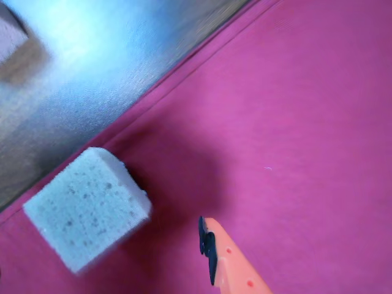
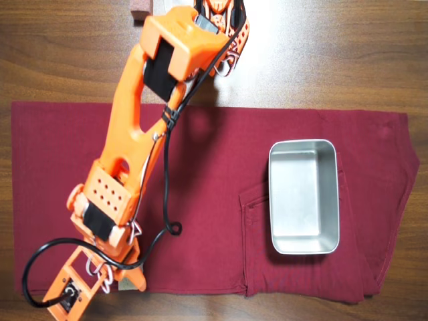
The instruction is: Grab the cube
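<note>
The cube [image 1: 89,208] is pale beige-grey and pitted. In the wrist view it lies at the lower left on the dark red cloth [image 1: 288,135], close to the cloth's edge. One orange finger with a black pad [image 1: 211,248] shows at the bottom, to the right of the cube and apart from it. Nothing rests against the pad and the other finger is out of frame. In the overhead view the gripper [image 2: 115,277] is low over the cloth's front left edge, and a bit of the cube [image 2: 128,285] shows beside it. The gripper holds nothing.
A metal tray [image 2: 303,143] stands on the right of the cloth [image 2: 214,167]. A reddish-brown block [image 2: 139,9] lies on the wooden table [image 2: 334,53] at the top edge, by the arm's base. A black cable [image 2: 167,200] loops beside the arm.
</note>
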`<state>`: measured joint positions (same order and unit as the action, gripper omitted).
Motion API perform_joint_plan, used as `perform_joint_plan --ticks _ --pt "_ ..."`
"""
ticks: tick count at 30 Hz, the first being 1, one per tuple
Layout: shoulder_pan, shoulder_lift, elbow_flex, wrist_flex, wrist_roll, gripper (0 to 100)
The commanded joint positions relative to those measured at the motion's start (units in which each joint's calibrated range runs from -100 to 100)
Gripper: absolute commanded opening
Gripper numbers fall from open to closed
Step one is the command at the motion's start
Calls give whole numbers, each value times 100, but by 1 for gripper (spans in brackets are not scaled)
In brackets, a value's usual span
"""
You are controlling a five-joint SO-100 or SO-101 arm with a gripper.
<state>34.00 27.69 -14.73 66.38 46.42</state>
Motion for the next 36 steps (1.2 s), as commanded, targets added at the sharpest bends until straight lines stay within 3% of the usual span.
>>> perform_joint_plan --ticks 1,9,10,12,14,18,22,28,32,36 --pt "-242 138 -470 -281 -88 41" --pt "-434 964 -1208 -594 -39 39" --pt "-444 1017 -1208 -622 -44 33" --pt "-482 1115 -1217 -631 -103 7" --pt "-502 1221 -1217 -686 -122 0" --pt "-597 1106 -1244 -576 -161 0" --pt "-1020 -359 -1244 485 -112 0" --pt "-2843 -2489 -1107 3362 -103 0" --pt "-5002 -3235 304 3352 -562 0" --pt "-6864 -2960 1387 1960 -850 0"
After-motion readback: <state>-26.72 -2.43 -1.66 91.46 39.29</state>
